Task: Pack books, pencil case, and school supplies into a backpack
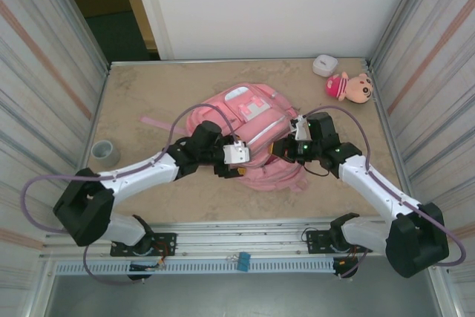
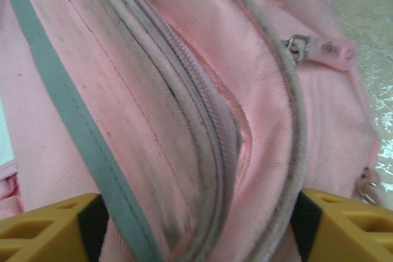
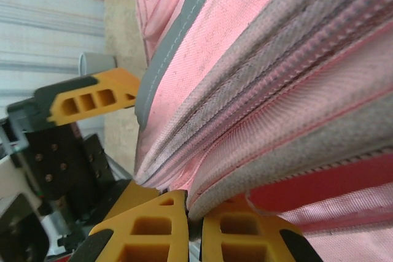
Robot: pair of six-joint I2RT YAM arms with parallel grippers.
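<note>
At the near edge of the large pink fabric backpack [image 1: 249, 113], the left gripper [image 2: 196, 207] stands spread astride its grey zipper track [image 2: 202, 108], which runs lengthwise away between the jaws. The right gripper [image 3: 193, 207], just beside, pinches the backpack's piped rim.

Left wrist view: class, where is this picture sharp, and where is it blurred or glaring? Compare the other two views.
Left wrist: backpack weave sharp mid-frame, zip pull blurred, table washed out by glare. Right wrist: weave crisp, wall hazy. Top external: even light, faint shadows.
</note>
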